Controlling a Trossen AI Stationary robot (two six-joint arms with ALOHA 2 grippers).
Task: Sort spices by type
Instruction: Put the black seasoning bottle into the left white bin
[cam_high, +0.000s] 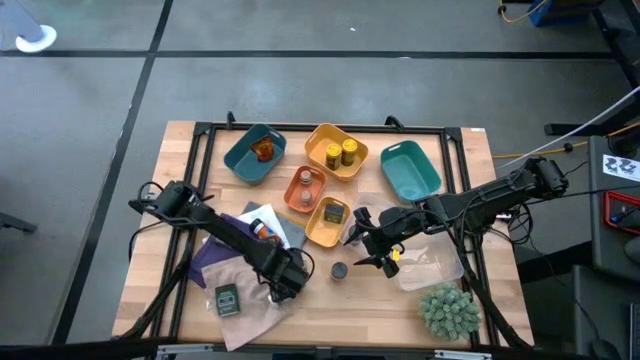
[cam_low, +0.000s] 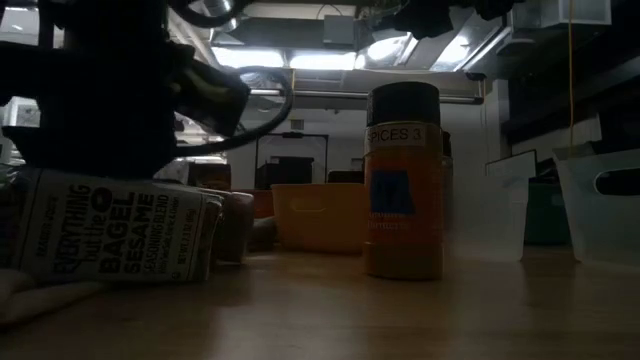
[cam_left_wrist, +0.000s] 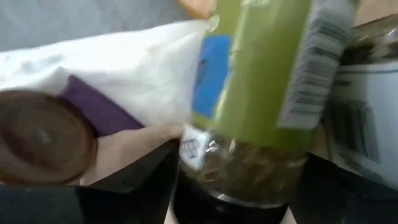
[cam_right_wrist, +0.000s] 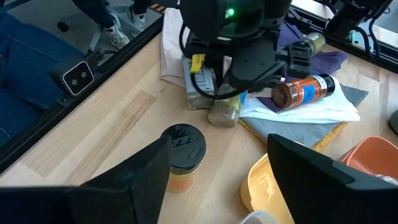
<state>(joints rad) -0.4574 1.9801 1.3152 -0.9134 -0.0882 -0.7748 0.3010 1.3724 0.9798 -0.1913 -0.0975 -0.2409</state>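
Observation:
My left gripper stands over the heap of cloths at the table's near left, closing on a clear jar with a green label. My right gripper hovers open near the table's middle. Just left of it an amber jar with a dark lid stands upright on the wood, beside one right finger without touching it. A black-lidded orange jar lies on the white cloth. A white-labelled jar lies beside the green-labelled one, and a flat green packet lies near the front edge. My left gripper is closing on the green-labelled jar between its two fingers at the clear, herb-filled end. It comes at it from above, pointing down. The jar's clear end sits low at the cloth's edge.
Several plastic trays stand in the far half: a teal one with an amber jar, a yellow one with two yellow jars, an orange one, a small yellow one, another teal one. A clear container and a spiky plant are near right.

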